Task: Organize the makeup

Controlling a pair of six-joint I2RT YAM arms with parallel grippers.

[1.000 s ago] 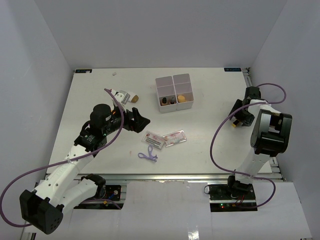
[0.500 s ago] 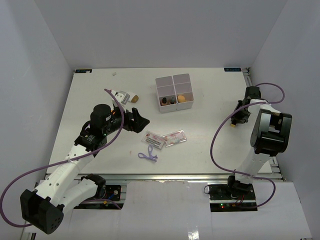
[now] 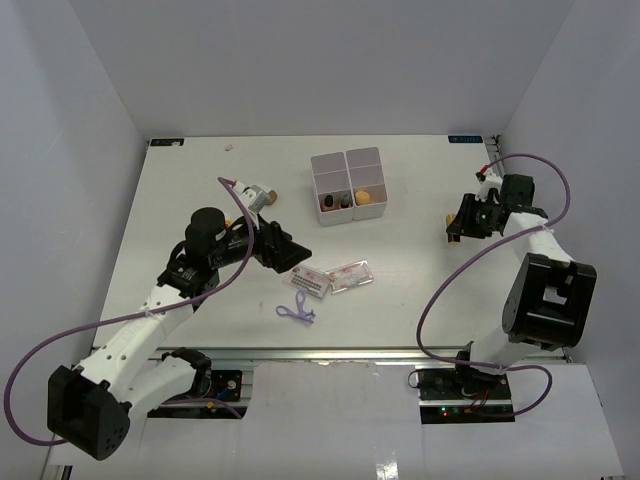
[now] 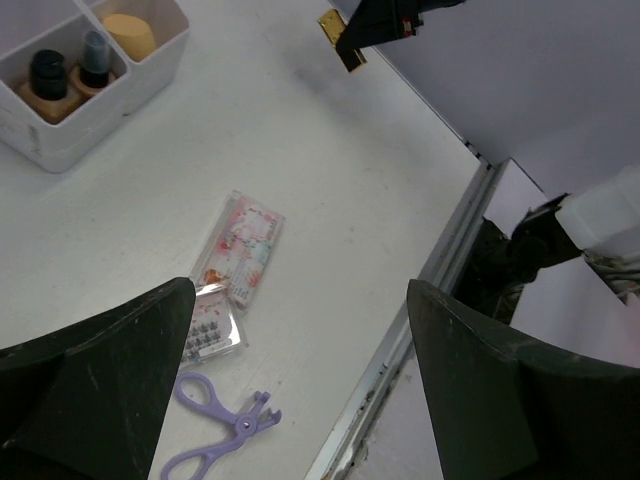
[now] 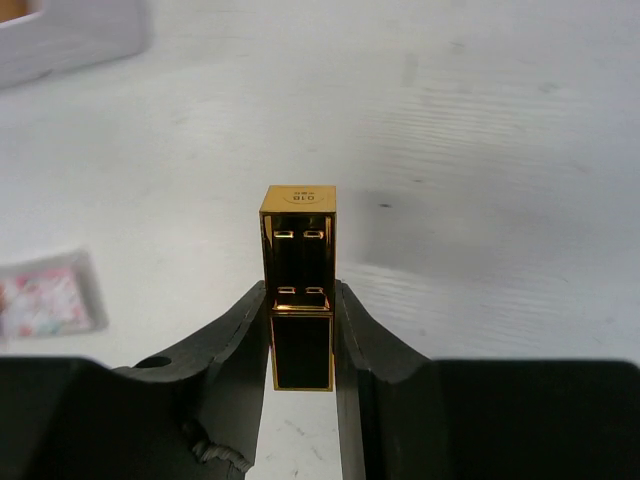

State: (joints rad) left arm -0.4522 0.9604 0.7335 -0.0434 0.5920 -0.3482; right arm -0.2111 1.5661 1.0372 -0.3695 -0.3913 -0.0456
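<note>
Gold lipstick [image 5: 298, 235]: square gold-and-black case, pinched at its black lower half with the gold end sticking out. It is held off the table [image 3: 420, 300] on the right side, well apart from the box [image 3: 346, 160].
Handling: I'd judge it light, rigid and slick-sided. The flat opposite faces are the place to take hold, squarely, or it could twist out.
Right gripper [image 5: 300, 300]: clamped on the lipstick.
Packets [image 4: 240, 250]: 2 flat clear ones with pink print, lying side by side mid-table and touching. They look thin, bendy and hard to get under, so an edge is the best bet.
Purple tool [image 4: 215, 425]: just beside the packets on the near side. It looks stiff and slim; grip it across the handles.
Tan sponge [image 3: 270, 198]: loose on the table left of the box. It looks soft and squashy, so an easy grab.
Box: white, 4 compartments. The front ones hold 2 dark-capped bottles [image 4: 45, 80] and an orange sponge [image 4: 130, 30].
Left gripper [image 3: 283, 252]: jaws spread wide with nothing in them, hanging over the packets.
</note>
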